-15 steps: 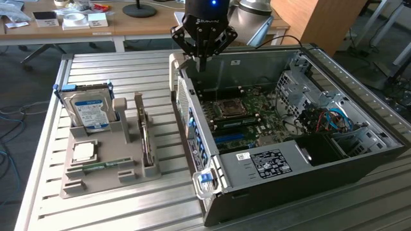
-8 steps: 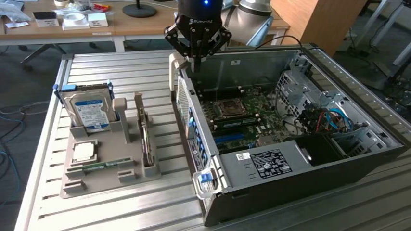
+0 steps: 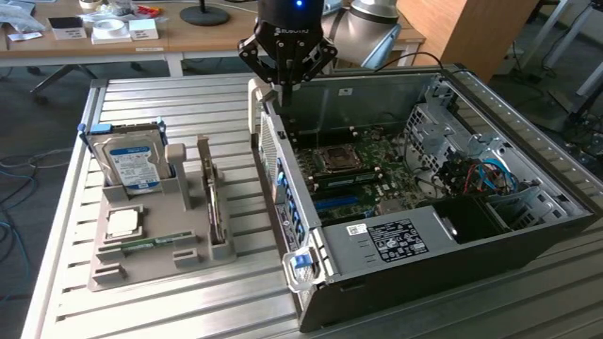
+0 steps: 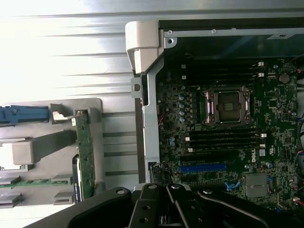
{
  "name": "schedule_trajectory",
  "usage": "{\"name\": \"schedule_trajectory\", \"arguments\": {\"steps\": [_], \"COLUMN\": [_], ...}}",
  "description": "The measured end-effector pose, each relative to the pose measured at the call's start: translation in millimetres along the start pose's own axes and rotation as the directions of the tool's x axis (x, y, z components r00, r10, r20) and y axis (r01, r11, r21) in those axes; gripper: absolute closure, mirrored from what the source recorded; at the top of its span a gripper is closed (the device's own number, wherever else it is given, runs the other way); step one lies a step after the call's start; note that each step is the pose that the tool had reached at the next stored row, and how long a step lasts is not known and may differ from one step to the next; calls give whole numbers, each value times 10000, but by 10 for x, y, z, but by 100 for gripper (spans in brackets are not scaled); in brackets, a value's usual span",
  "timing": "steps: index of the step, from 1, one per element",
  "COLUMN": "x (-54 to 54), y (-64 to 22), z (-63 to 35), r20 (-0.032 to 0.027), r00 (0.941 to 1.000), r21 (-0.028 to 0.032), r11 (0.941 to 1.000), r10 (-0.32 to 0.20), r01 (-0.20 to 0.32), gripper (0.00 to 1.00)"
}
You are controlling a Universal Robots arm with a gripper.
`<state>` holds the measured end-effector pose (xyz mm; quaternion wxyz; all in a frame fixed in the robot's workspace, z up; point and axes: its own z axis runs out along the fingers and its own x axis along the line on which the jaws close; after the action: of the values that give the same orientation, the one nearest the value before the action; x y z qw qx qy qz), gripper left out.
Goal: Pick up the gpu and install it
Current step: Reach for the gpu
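Now: one gpu (image 3: pixel 214 205) in holder (image 3: pixel 151 272); one hand (image 3: pixel 284 82) closed.

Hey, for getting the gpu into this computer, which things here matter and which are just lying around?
For the job: gpu, standing on edge in the gray tray; gripper, shut and empty, above the open computer case; blue slot on the motherboard.
Lying about: blue-labelled hard drive, RAM stick, square silver chip, all in that tray.
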<state>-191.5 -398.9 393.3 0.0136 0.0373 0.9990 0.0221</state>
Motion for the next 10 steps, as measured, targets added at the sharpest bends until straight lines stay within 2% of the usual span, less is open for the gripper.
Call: {"name": "schedule_trajectory", "arguments": {"steps": [6,10], "x": [19,76], "y": [-2,-6], "z": [-1,-1], "r20": [0,1], "r00": [10000,10000], "r21": [0,0], "r11": [10000,10000], "r10": [1,2], "r01": [-1,-2], "gripper": [89,89]}}
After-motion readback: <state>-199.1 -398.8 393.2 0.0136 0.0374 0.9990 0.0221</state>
